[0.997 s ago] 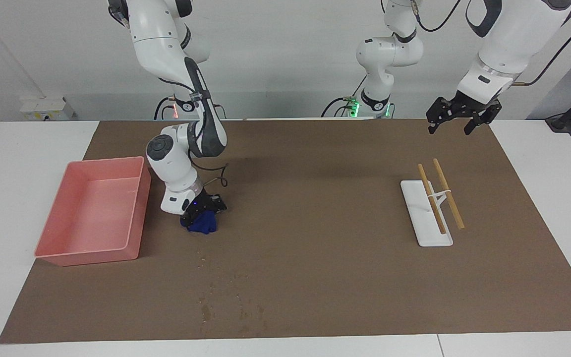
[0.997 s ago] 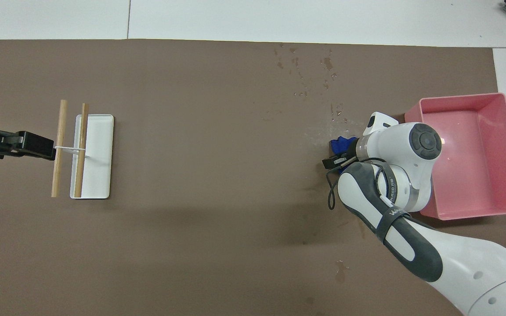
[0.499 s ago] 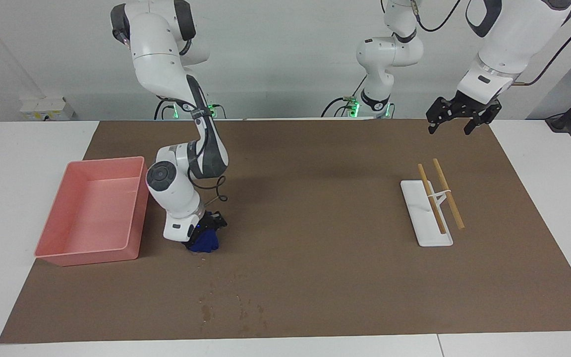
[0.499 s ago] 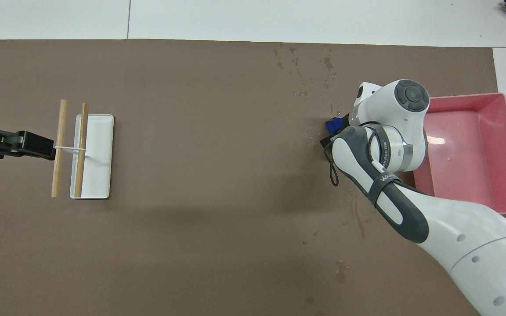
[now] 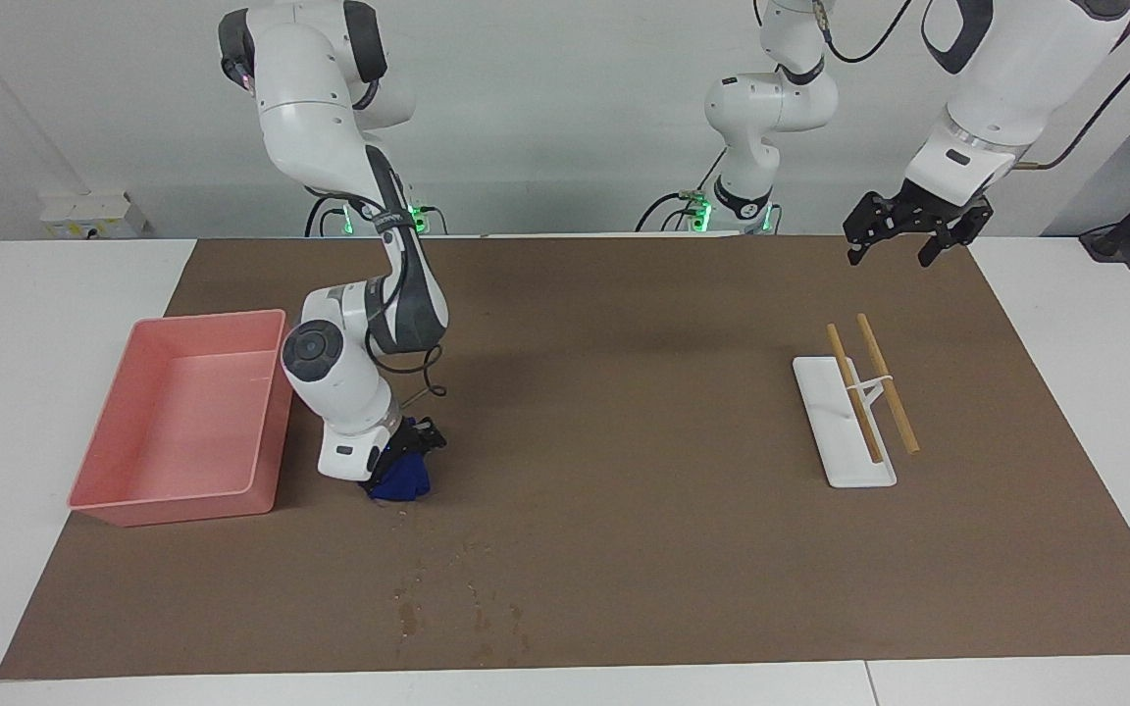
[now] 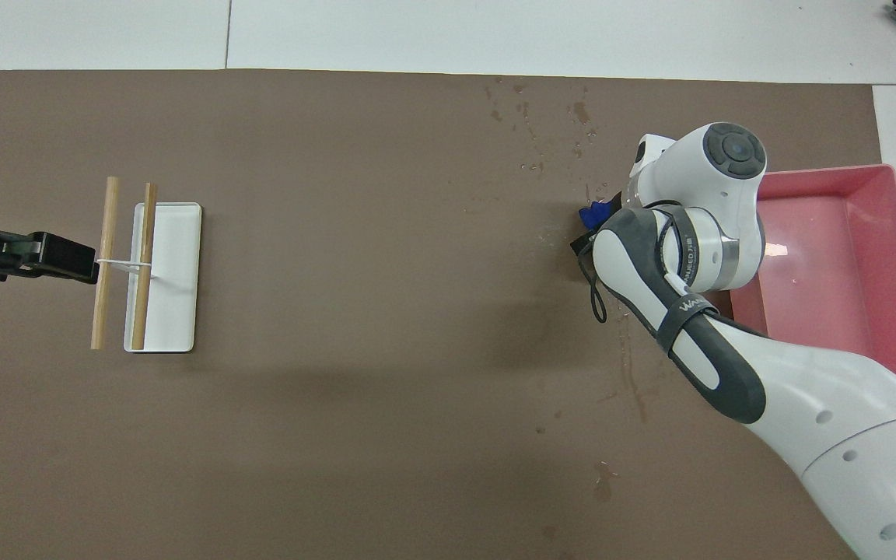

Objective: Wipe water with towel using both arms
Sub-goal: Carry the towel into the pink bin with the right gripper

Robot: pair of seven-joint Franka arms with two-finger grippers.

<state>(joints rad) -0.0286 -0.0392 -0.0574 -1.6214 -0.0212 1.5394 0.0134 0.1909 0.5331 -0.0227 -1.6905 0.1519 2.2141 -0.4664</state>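
Right claw clenched on the blue towel, pressing it low on the bench to mop; pink bin just beside. Water specks near, not yet under the towel. Left claw released, waiting above the chopstick rest.

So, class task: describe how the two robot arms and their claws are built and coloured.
Both arms are white, rounded segments with dark grey joint sections and round dark caps. The right arm carries a looping black cable and lettering on its grey band. The right claw and the left claw are black, with two fingers each.
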